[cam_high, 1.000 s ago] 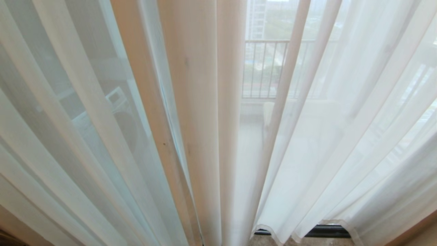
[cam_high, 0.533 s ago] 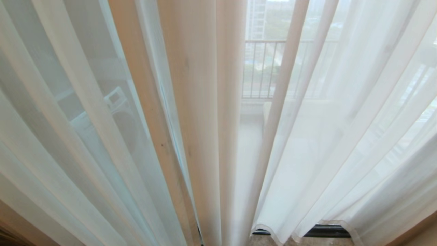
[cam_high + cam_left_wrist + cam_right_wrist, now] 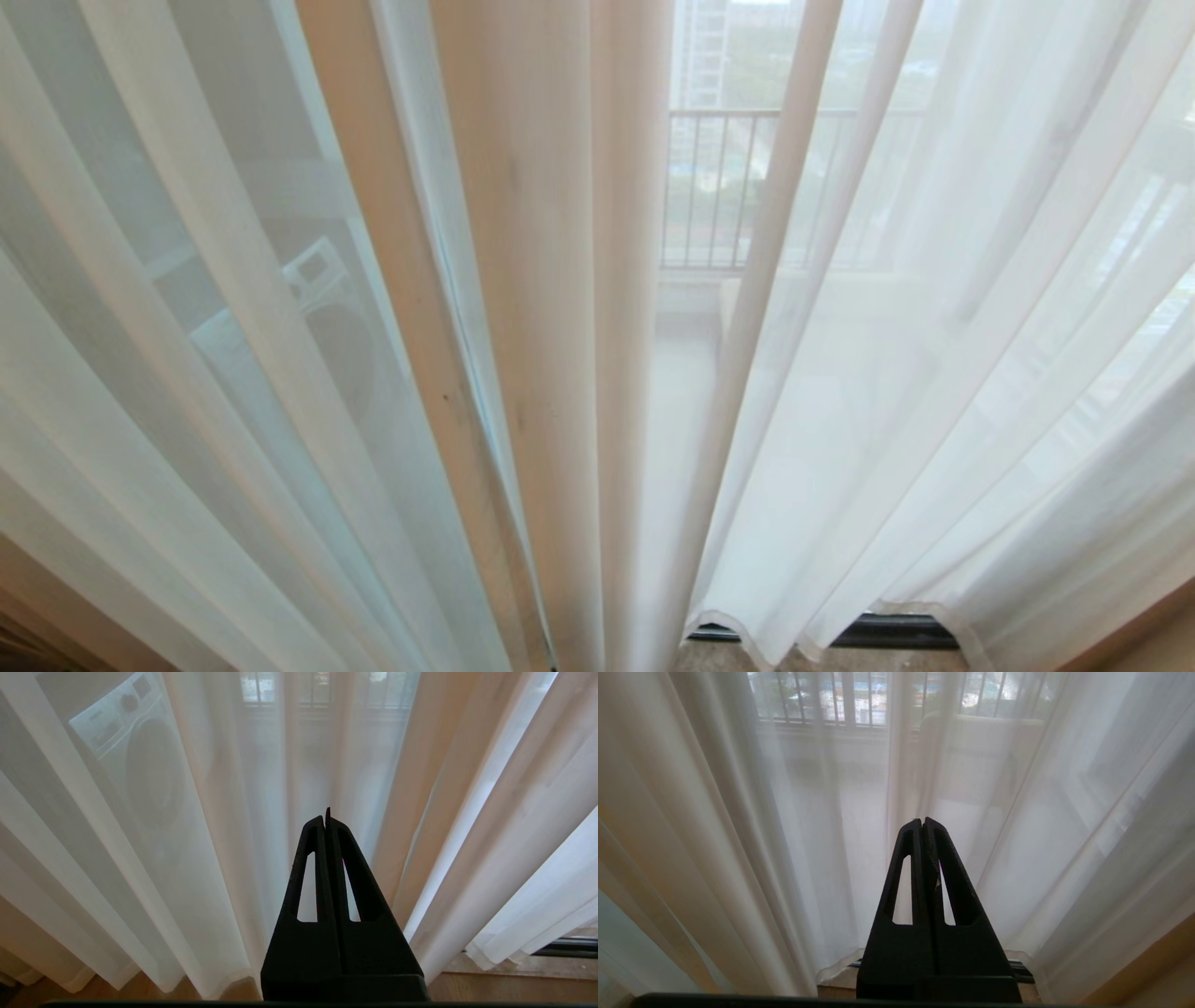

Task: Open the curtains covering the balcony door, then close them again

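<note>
- The curtains (image 3: 934,373) are hanging drawn across the whole head view, sheer white panels falling in soft vertical folds and filling the frame from left to right.
- Near the centre the fabric is bunching into thicker, cream-looking folds (image 3: 551,327), and just to their right the weave is thin enough to see through.
- The balcony door is lying behind the fabric; only a dark strip of its bottom track (image 3: 896,633) is showing below the hemmed edges on the right side.
- Through the fabric a balcony railing (image 3: 719,187) is showing at upper centre, with tall buildings faintly beyond it.
- On the left, a white washing machine (image 3: 135,765) is standing behind the curtain, its round door dimly visible through the cloth.
- Neither arm is appearing in the head view.
- The left gripper (image 3: 326,817) is pointing at the curtain folds from a short way off, with its two black fingers pressed together and nothing between them.
- The right gripper (image 3: 922,823) is pointing toward the curtain in the same way, its fingers also closed tight and gripping nothing; no cloth is caught in either.
- A strip of wooden floor (image 3: 107,991) is showing under the curtain hems in the left wrist view.
</note>
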You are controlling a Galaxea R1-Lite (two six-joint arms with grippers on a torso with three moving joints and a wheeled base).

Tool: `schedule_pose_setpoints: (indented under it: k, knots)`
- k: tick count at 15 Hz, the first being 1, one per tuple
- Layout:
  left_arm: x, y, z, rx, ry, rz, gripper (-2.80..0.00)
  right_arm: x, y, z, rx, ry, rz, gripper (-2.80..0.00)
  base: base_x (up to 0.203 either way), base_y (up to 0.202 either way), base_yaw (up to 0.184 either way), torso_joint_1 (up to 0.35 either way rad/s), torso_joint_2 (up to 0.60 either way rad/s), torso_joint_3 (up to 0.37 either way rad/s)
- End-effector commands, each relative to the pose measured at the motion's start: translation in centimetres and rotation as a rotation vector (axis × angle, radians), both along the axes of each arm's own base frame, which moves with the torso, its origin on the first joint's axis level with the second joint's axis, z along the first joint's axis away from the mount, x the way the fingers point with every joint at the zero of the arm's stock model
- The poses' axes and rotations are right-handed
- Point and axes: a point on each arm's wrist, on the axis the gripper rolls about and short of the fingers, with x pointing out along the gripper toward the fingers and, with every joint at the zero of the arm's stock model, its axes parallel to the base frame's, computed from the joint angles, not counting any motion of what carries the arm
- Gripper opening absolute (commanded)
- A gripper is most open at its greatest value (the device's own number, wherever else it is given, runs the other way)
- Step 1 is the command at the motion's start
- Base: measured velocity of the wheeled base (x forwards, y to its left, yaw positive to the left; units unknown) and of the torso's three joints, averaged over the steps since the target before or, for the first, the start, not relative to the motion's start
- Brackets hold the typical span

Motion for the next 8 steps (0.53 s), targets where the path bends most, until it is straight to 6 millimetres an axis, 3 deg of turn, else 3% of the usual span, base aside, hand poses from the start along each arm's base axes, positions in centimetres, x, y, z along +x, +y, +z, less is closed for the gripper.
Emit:
schedule_pose_setpoints:
  k: [1,8]
  knots:
    - [-0.01,0.00,0.01,0.000,-0.001,-0.001,-2.80,0.01,-0.04,0.01,0.028,0.000,-0.016,-2.80,0.000,0.000,0.000,0.000,0.00,0.000]
    - [0.00,0.00,-0.01,0.000,0.000,-0.001,-2.80,0.01,-0.08,0.06,0.064,-0.005,-0.034,-2.80,0.000,0.000,0.000,0.000,0.00,0.000]
